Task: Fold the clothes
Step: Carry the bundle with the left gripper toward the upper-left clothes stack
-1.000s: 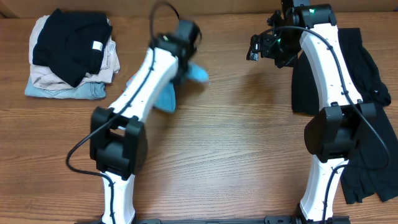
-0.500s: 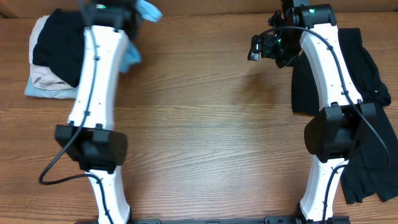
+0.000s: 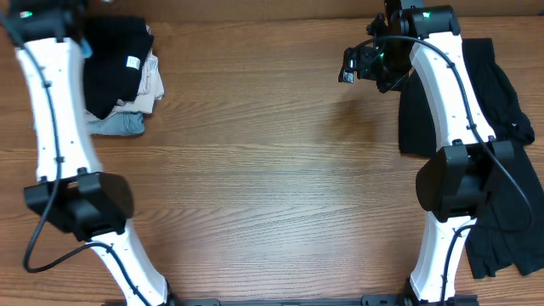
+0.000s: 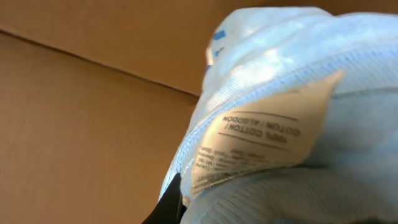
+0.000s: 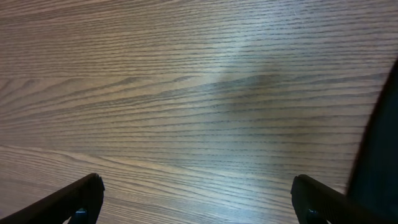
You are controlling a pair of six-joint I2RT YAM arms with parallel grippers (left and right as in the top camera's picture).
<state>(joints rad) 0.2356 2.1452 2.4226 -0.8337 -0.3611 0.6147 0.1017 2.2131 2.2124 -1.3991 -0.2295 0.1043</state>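
Observation:
The light blue T-shirt (image 4: 298,93) fills the right half of the left wrist view, bunched right against the jaws, with its white care label (image 4: 255,146) facing the camera. One dark finger (image 4: 169,208) shows beside the cloth. My left gripper (image 3: 47,10) is at the far left back corner, mostly cut off by the frame edge, with only a blue sliver of shirt (image 3: 86,47) showing below it. The black garment (image 3: 501,127) lies spread at the right edge and shows in the right wrist view (image 5: 382,143). My right gripper (image 3: 353,64) (image 5: 199,205) is open and empty above bare wood.
A pile of folded clothes stands at the back left: a black piece (image 3: 110,59) on top, a beige one (image 3: 153,81) and a pale blue one (image 3: 119,125) under it. A cardboard wall (image 4: 74,124) rises behind the wooden table (image 3: 280,187).
My left arm has swung from the right of the pile to the far left back corner, carrying the light blue T-shirt over the pile. The right arm has not moved.

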